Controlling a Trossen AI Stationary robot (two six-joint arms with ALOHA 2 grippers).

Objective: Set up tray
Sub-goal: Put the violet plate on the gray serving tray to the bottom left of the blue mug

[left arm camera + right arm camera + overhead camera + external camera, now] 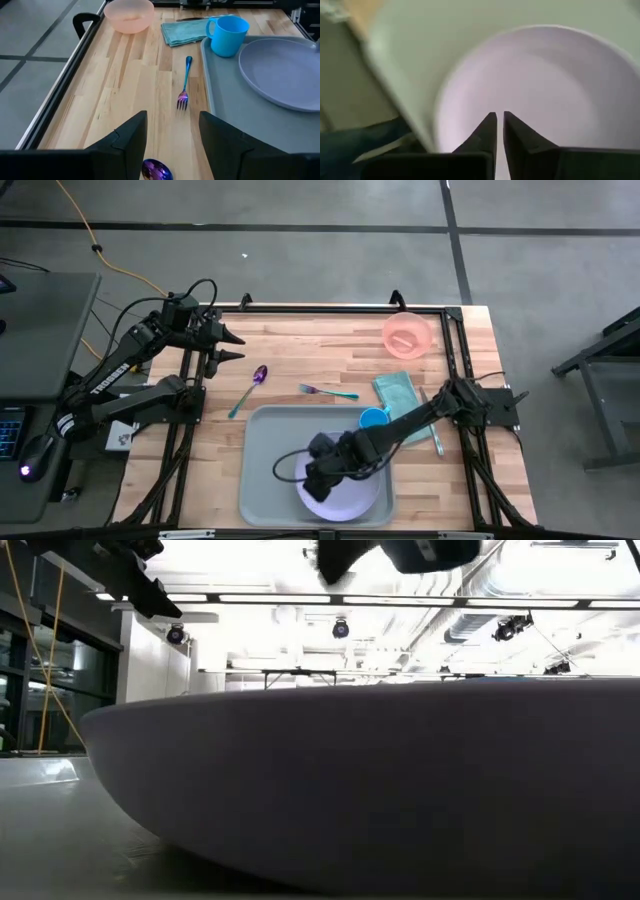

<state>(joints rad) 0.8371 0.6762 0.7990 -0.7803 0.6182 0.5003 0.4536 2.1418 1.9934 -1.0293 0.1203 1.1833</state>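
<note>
At the far left, the left gripper waits over the bare wood near the table's back-left corner, its fingers spread with nothing between them. Just below and ahead of those fingers lies a spoon with a purple bowl and teal handle; its bowl shows right between the fingertips in the left wrist view. Farther out from the open jaws lies a fork, tines toward the spoon, on the wood just beside the tray's back rim.

The tray sits at the front middle of the table. A pale lilac plate rests inside it, toward its front right part. The right gripper hangs directly over the plate, and its fingers are pressed together, gripping nothing; the plate's hollow lies straight ahead of the tips.

Behind the right arm, a blue cup stands at the tray's back-right corner; whether on the rim or inside it I cannot tell. A teal cloth lies on the wood beside the cup. A pink bowl stands beyond it, well apart from both jaws.
</note>
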